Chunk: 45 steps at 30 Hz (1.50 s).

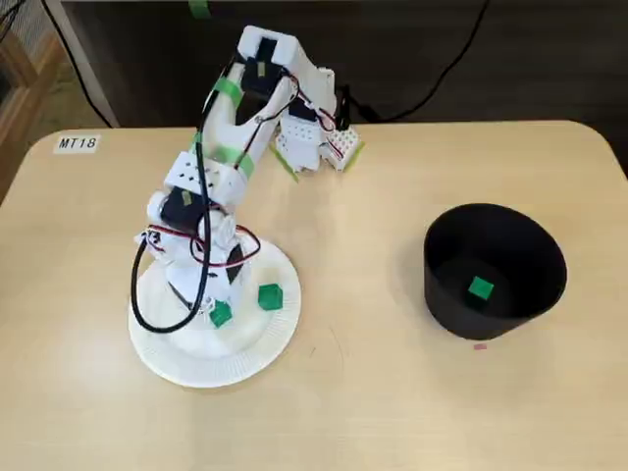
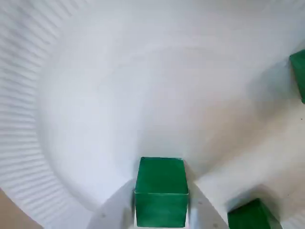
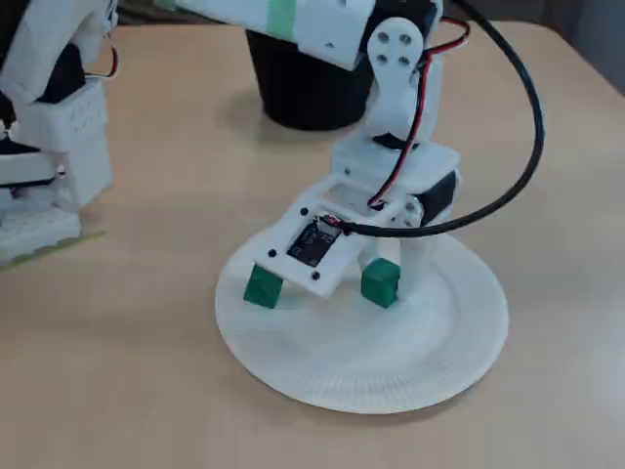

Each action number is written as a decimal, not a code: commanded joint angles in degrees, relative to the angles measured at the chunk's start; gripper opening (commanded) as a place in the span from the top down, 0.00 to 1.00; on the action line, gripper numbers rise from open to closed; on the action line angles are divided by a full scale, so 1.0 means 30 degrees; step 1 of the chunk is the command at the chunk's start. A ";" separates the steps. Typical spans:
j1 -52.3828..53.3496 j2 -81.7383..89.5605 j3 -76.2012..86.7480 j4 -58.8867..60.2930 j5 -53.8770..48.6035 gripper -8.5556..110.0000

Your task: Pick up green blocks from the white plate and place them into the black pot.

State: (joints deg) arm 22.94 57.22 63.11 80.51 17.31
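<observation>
Pincer (image 2: 161,202) grips green block (image 2: 160,177); table label (image 1: 78,143) reads MT18.

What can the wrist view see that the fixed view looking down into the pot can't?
Only the wrist view shows a green block up close with the jaws against its two sides. Only the fixed view shows the black pot with another block inside, the arm and the table. Both show the white plate with loose green blocks.
</observation>
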 commanded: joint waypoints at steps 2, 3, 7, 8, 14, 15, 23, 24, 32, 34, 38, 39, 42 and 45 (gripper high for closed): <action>0.0029 0.1055 -0.1816 -0.0117 -0.1113 0.95; 0.0117 0.1465 -0.2285 -0.0059 -0.1611 0.95; -0.0234 0.2959 -0.5918 0.1699 -0.4277 0.95; -0.0557 0.3486 -0.6797 0.2168 -0.4951 0.95; -0.5918 0.8701 -0.7559 0.3047 -0.6416 0.95; -0.7354 0.9463 -0.7354 0.3193 -0.6357 0.95; -1.9336 1.2861 0.0879 -0.4102 -0.6328 0.95; -1.9893 1.3916 0.3721 -0.6387 -0.6064 0.95; -2.0332 1.6553 1.4883 -1.4238 -0.5889 0.95; -2.0332 1.5732 1.5176 -1.4619 -0.6035 0.95; -2.0420 1.4941 1.5439 -1.5088 -0.6123 0.95; -2.0479 1.4912 1.5439 -1.4941 -0.6182 0.90; -2.0801 1.5410 1.5498 -1.4121 -0.6914 0.65; -2.0859 1.5908 1.5498 -1.3330 -0.6885 0.59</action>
State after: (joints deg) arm -39.20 101.87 109.95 39.11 -2.99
